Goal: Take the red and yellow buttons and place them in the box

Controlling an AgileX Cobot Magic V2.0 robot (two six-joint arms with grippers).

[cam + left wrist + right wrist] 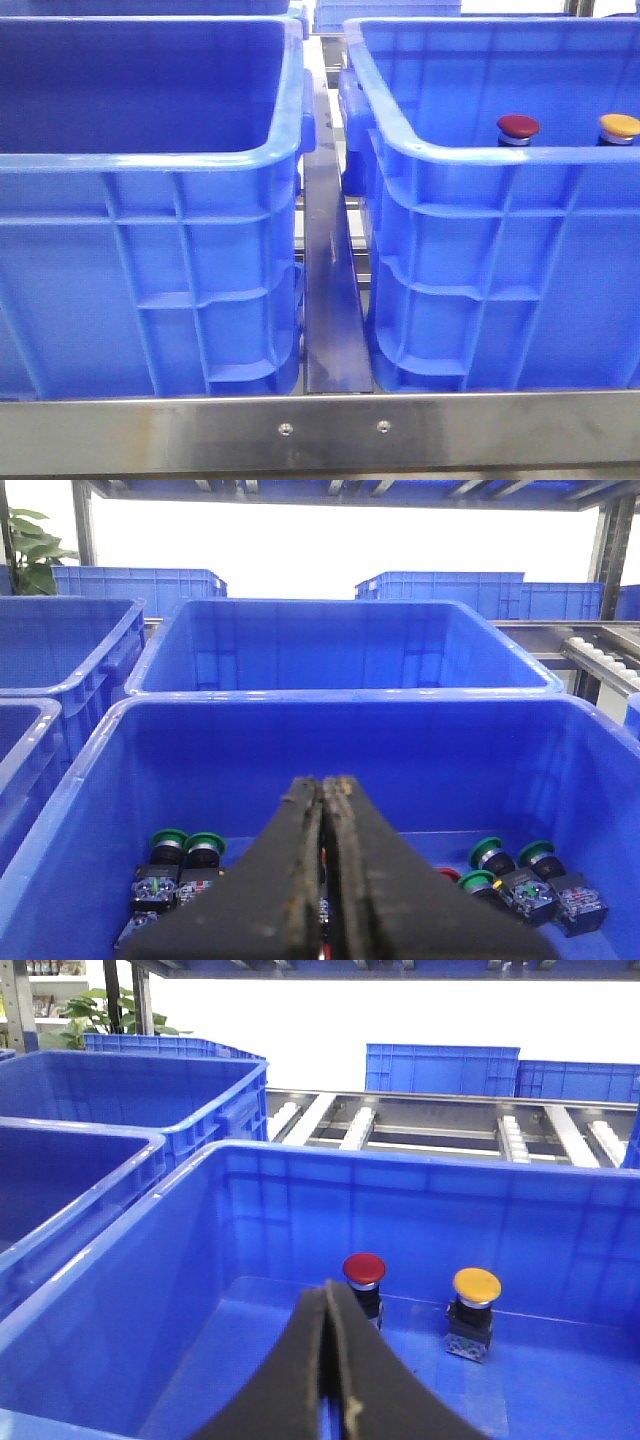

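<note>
A: Front view: 2 blue crates side by side, left crate and right crate, a steel divider between. Just above the right rim, a red button and a yellow button. No arms visible.

B: Left wrist view: left gripper pressed together, empty, above a crate holding green-capped buttons. Not visible from the front.

A: Right wrist view: right gripper also pressed together, pinching nothing. Red button and yellow button upright on the crate floor, slightly apart, near the far wall.
</note>
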